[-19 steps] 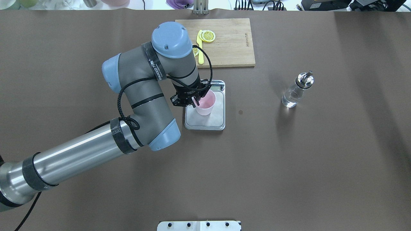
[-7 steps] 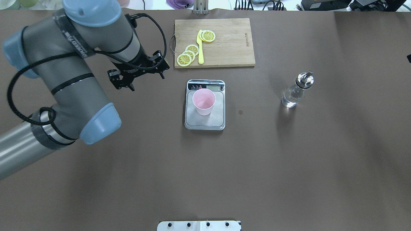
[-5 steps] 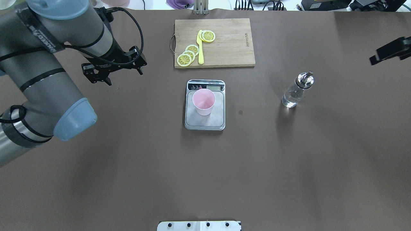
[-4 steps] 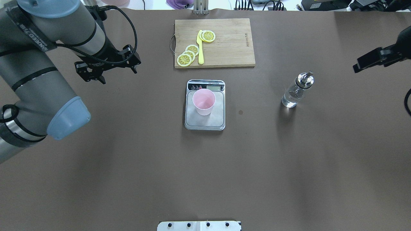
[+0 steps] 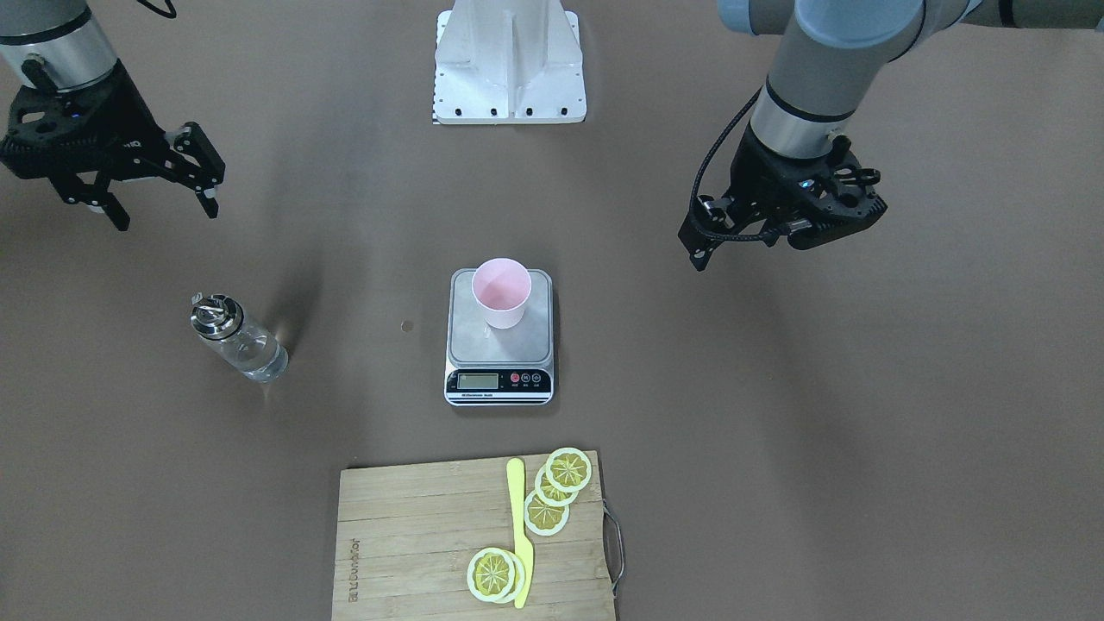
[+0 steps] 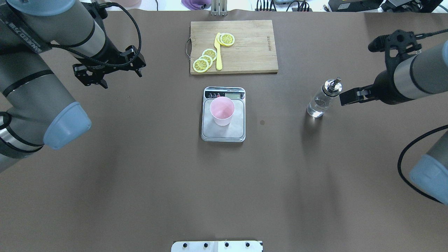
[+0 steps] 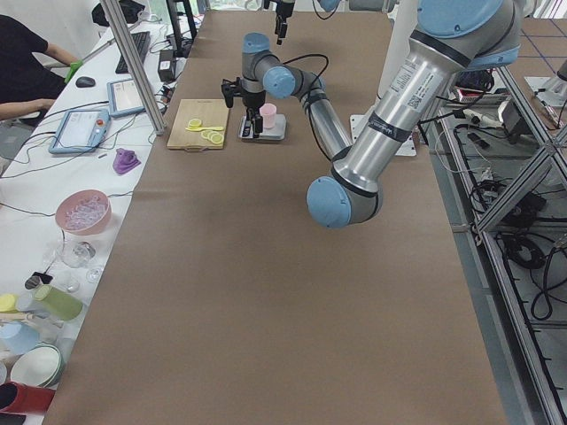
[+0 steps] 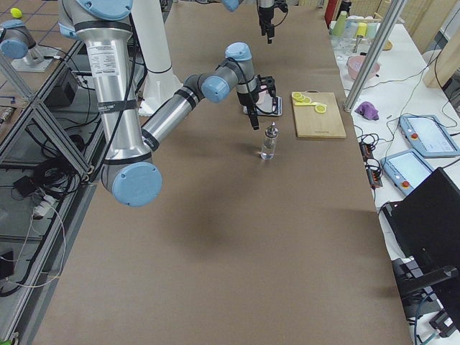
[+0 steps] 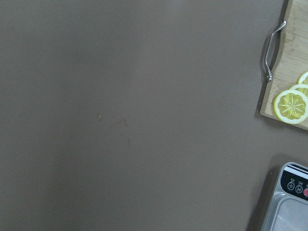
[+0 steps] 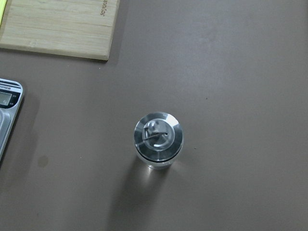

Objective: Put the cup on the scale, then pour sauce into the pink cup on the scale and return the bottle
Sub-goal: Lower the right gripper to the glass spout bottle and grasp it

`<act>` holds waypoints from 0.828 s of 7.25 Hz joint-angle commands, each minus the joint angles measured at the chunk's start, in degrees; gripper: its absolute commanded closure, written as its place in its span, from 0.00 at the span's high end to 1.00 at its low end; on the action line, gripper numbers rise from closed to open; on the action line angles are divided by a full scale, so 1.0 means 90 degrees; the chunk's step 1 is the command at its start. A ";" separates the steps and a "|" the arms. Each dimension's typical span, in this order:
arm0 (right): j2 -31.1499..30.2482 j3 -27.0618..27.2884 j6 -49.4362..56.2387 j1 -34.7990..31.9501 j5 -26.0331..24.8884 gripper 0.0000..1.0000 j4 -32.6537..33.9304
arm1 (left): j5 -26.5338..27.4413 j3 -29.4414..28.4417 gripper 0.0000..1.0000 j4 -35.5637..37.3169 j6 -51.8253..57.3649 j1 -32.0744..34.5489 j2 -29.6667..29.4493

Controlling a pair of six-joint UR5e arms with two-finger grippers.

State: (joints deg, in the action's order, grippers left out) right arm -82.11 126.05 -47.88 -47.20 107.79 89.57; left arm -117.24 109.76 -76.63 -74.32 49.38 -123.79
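Observation:
The pale pink cup (image 6: 222, 111) stands upright on the silver scale (image 6: 227, 135), with nothing touching it. My left gripper (image 6: 122, 79) hangs open and empty far to the cup's left, above bare table. The clear glass bottle (image 6: 320, 103) with its silver spout cap stands to the right of the scale, with clear sauce (image 6: 316, 109) in its lower part. My right gripper (image 6: 360, 70) is open wide, raised just right of the bottle and apart from it. The right wrist view looks straight down on the bottle cap (image 10: 158, 137); no fingers show there.
A wooden cutting board (image 6: 252, 49) with lemon slices (image 6: 204, 59) and a yellow knife (image 6: 218, 52) lies beyond the scale. A small dark spot (image 6: 262, 122) marks the table between scale and bottle. The robot's white base plate (image 6: 217, 246) sits at the near edge.
My left gripper let go of the cup on the scale and pulled away to the left. My right arm came in from the right edge and now hangs beside the bottle.

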 commanded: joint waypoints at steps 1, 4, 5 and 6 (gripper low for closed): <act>-0.0658 -0.0021 -0.0373 0.0701 -0.1027 0.99 -0.1059 | 0.0000 -0.0038 0.98 -0.0011 -0.0004 0.0012 -0.0005; -0.1052 -0.0595 -0.0558 0.0878 -0.1575 0.97 -0.2615 | 0.0010 -0.0057 0.98 -0.0011 -0.0004 0.0002 -0.0015; -0.1052 -0.0704 -0.0559 0.0975 -0.1896 0.94 -0.2966 | 0.0000 -0.0067 0.98 -0.0011 -0.0004 0.0002 -0.0025; -0.1052 -0.0840 -0.0559 0.1073 -0.2170 0.95 -0.3289 | 0.0000 -0.0067 0.98 -0.0021 -0.0004 0.0002 -0.0025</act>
State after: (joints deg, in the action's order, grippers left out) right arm -91.50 120.09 -52.79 -38.61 91.40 63.85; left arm -117.22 109.21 -76.75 -74.36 49.41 -123.98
